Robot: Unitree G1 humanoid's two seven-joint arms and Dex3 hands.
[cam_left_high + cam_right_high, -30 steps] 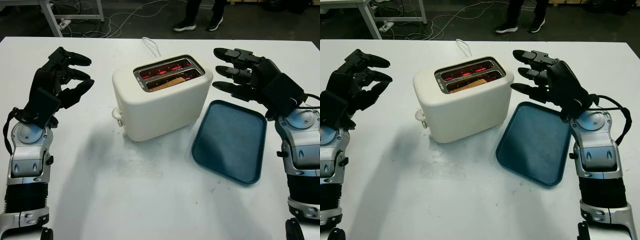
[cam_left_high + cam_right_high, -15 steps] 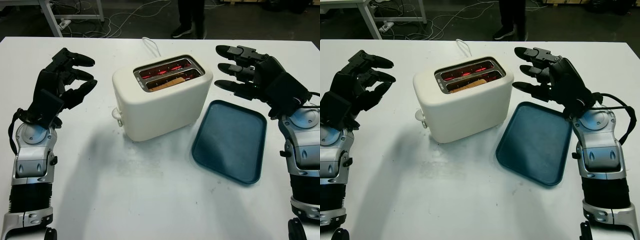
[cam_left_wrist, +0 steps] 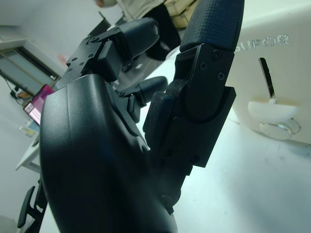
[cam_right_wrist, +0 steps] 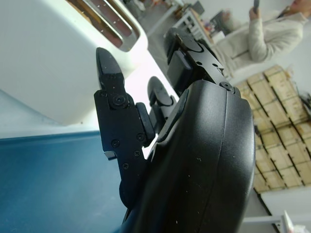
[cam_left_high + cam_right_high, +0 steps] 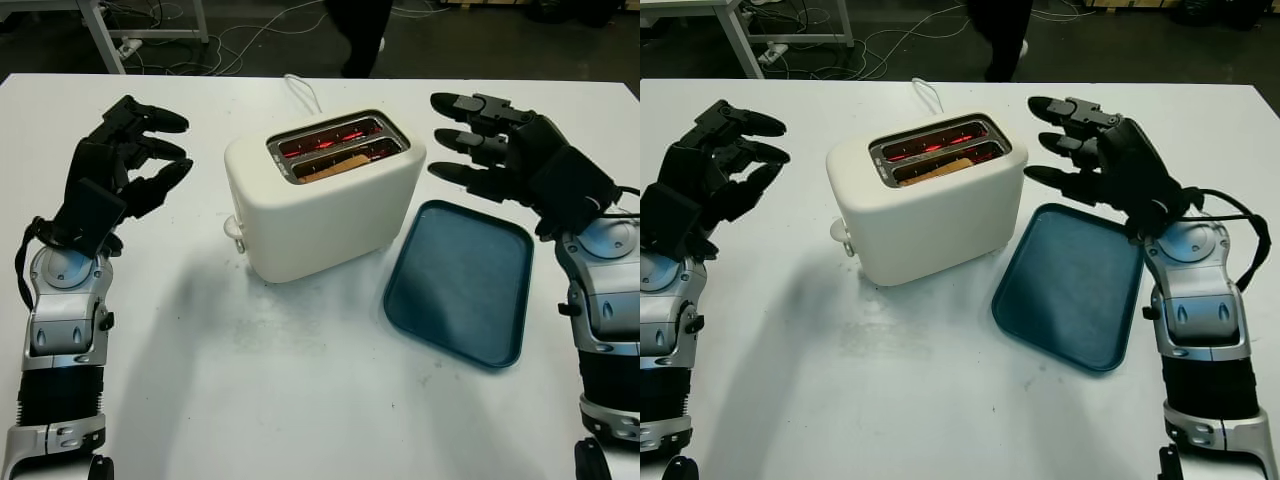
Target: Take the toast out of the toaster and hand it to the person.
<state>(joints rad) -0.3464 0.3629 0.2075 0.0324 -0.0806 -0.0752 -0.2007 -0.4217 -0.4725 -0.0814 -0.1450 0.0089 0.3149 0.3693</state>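
- Black and empty, your right hand [image 5: 500, 145] hangs in the air just right of the toaster, above the far corner of the tray; its fingers [image 5: 470, 102] are released, grasping nothing, and point toward the toaster's side without touching it.
- Your left hand [image 5: 120, 160] is up on the other side, well left of the toaster, also open and holding nothing; its fingers [image 5: 155, 120] point toward the toaster across a bare stretch of surface.
- Between your two hands stands the cream-white two-slot plastic toaster [image 5: 325, 195], turned a little so that one end faces the near left. Both slots glow red inside.
- You can see the brown slice of toast [image 5: 335, 165] sitting low in the nearer slot, its top edge just at the slot's rim. Neither hand touches it.
- On the toaster's near-left end you have the white lever knob [image 3: 272, 114], seen close from your left wrist, at the bottom of its slit.
- Right of the toaster, just beside its base, a dark teal rectangular tray [image 5: 460, 280] with rounded corners lies flat.
- Everything rests on the white surface [image 5: 300, 380]; a white cord [image 5: 300, 92] runs from behind the toaster toward the far edge.
- Beyond the far edge you see a person's dark trouser legs and a shoe [image 5: 360, 30] on the floor.
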